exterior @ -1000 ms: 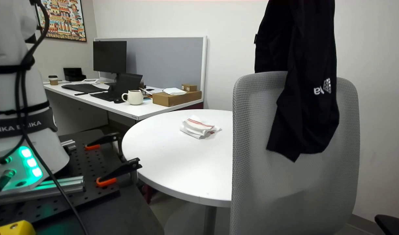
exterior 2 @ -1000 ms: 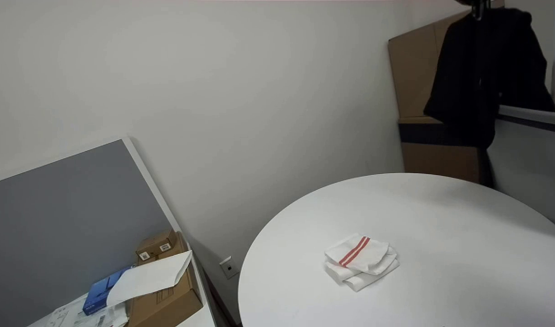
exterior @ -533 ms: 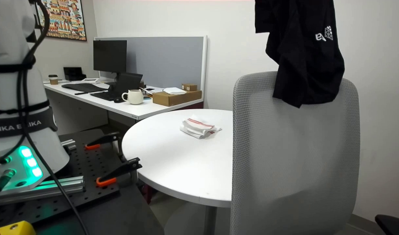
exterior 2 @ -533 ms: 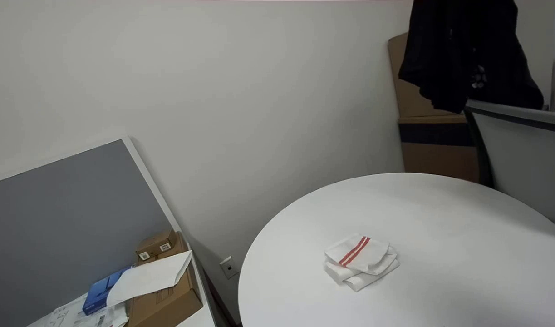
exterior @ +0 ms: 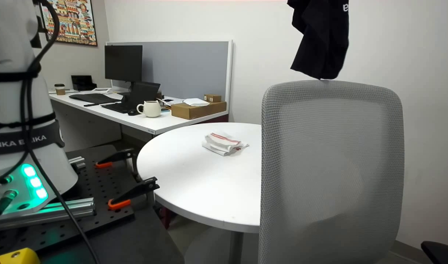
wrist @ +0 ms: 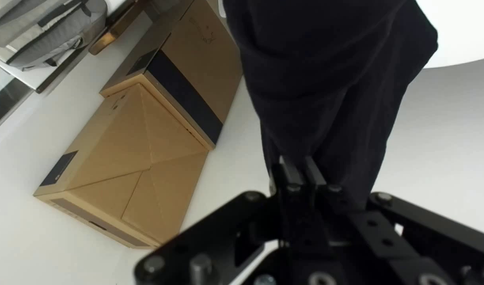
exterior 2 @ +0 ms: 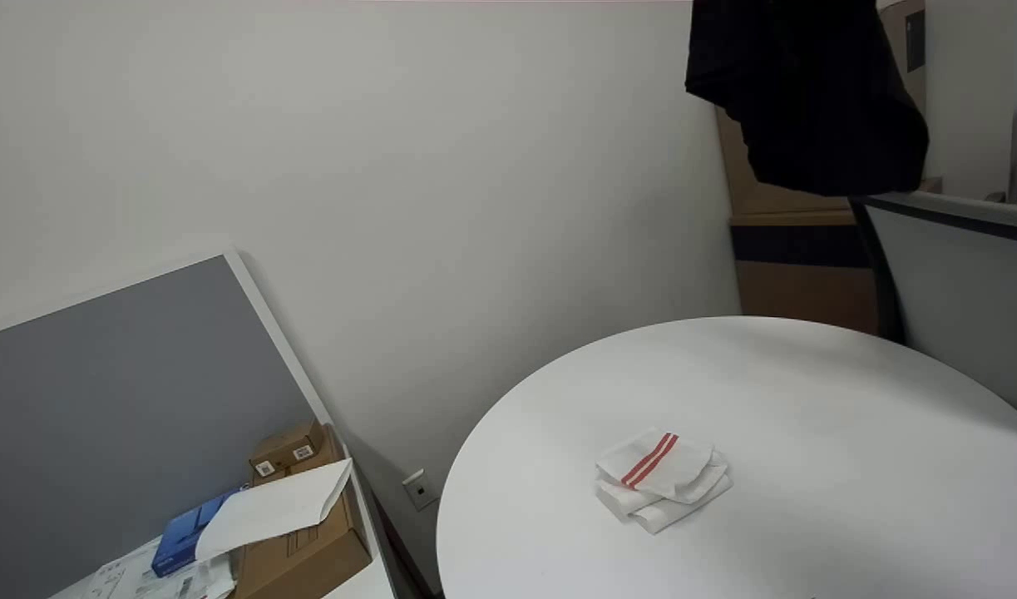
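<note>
My gripper (wrist: pixel 297 174) is shut on a black garment (wrist: pixel 317 71), which hangs in folds from between the fingers in the wrist view. The same black garment (exterior: pixel 321 40) dangles at the top of an exterior view, part of its white lettering cut off by the frame edge. Its lower end is level with the top of a grey mesh chair (exterior: pixel 333 165); I cannot tell whether they touch. In an exterior view the garment (exterior 2: pixel 807 100) hangs above and behind the round table's far edge. Neither exterior view includes the gripper.
A folded white towel with red stripes (exterior 2: pixel 662 474) lies on the white round table (exterior: pixel 187 176). Tall cardboard boxes (wrist: pixel 139 166) stand by the wall. A desk (exterior: pixel 136 123) carries a monitor (exterior: pixel 123 63), a mug (exterior: pixel 150 109) and boxes. Clamps (exterior: pixel 136 190) grip the robot's base plate.
The black garment has risen clear of the front of the chair back. It has also shifted left in the exterior views, still hanging. Towel, table and chair are unmoved.
</note>
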`<state>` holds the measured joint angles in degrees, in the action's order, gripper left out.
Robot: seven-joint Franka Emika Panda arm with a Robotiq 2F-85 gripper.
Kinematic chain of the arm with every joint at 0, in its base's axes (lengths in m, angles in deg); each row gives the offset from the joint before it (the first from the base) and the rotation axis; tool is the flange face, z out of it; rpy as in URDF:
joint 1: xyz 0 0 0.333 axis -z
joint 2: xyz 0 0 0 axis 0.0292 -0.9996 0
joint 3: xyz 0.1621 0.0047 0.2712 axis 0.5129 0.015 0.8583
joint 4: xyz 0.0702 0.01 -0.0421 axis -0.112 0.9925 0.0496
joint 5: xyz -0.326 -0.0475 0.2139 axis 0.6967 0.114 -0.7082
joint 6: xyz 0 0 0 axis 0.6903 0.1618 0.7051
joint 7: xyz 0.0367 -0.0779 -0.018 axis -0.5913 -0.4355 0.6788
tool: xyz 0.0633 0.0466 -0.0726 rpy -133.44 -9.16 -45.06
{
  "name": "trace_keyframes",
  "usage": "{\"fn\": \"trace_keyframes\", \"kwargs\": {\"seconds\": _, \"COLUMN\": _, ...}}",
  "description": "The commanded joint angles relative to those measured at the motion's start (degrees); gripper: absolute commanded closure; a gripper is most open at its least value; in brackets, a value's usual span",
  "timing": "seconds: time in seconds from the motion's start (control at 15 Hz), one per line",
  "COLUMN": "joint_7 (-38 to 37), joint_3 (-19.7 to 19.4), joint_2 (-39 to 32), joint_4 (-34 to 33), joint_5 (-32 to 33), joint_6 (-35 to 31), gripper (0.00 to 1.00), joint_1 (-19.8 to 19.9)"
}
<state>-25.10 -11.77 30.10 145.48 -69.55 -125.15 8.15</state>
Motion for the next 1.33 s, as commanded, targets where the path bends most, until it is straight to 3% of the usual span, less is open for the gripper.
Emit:
{"fn": "trace_keyframes", "kwargs": {"seconds": 0.0, "joint_7": 0.2, "joint_3": 0.3, "joint_2": -4.2, "joint_4": -7.8, "joint_5": 0.1, "joint_6": 2.3, "gripper": 0.99, "joint_1": -0.3}}
{"fn": "trace_keyframes", "kwargs": {"seconds": 0.13, "joint_7": 0.4, "joint_3": 0.3, "joint_2": -5.5, "joint_4": -7.8, "joint_5": 0.1, "joint_6": 1.8, "gripper": 0.99, "joint_1": -0.3}}
{"fn": "trace_keyframes", "kwargs": {"seconds": 0.33, "joint_7": 0.8, "joint_3": 0.7, "joint_2": -5.6, "joint_4": -2.7, "joint_5": 1.0, "joint_6": -1.0, "gripper": 0.99, "joint_1": -0.6}}
{"fn": "trace_keyframes", "kwargs": {"seconds": 0.87, "joint_7": 4.0, "joint_3": 2.1, "joint_2": -0.6, "joint_4": 22.9, "joint_5": 3.7, "joint_6": -14.2, "gripper": 0.99, "joint_1": -1.5}}
{"fn": "trace_keyframes", "kwargs": {"seconds": 1.27, "joint_7": 3.7, "joint_3": 0.6, "joint_2": 0.0, "joint_4": 36.4, "joint_5": 9.0, "joint_6": -22.8, "gripper": 0.99, "joint_1": -0.6}}
